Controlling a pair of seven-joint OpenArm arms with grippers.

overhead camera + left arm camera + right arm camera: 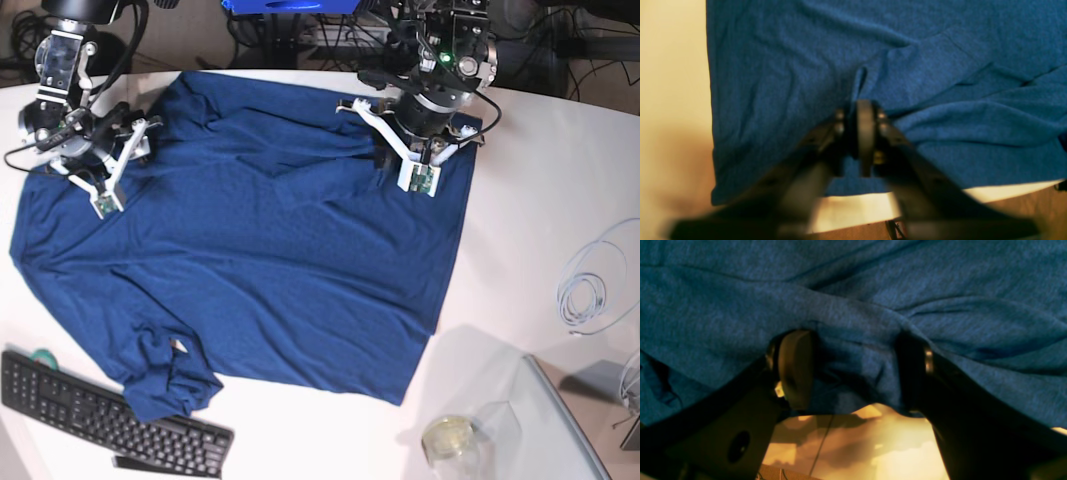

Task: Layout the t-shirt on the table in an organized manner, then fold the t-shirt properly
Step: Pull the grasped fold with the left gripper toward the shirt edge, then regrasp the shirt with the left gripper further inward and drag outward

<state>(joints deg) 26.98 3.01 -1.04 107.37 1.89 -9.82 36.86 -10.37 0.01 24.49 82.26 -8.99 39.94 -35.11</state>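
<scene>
I see the t-shirt (250, 260) spread across the table (530, 200), reaching from its left edge past the middle, 1 sleeve bunched near the keyboard (100, 415) at the front edge. My left gripper (860, 110) is a little above the cloth by the shirt's far right part, its jaws nearly together with a thin ridge of fabric between them. My right gripper (857, 370) has its jaws apart with a bunch of fabric between them at the far left corner.
</scene>
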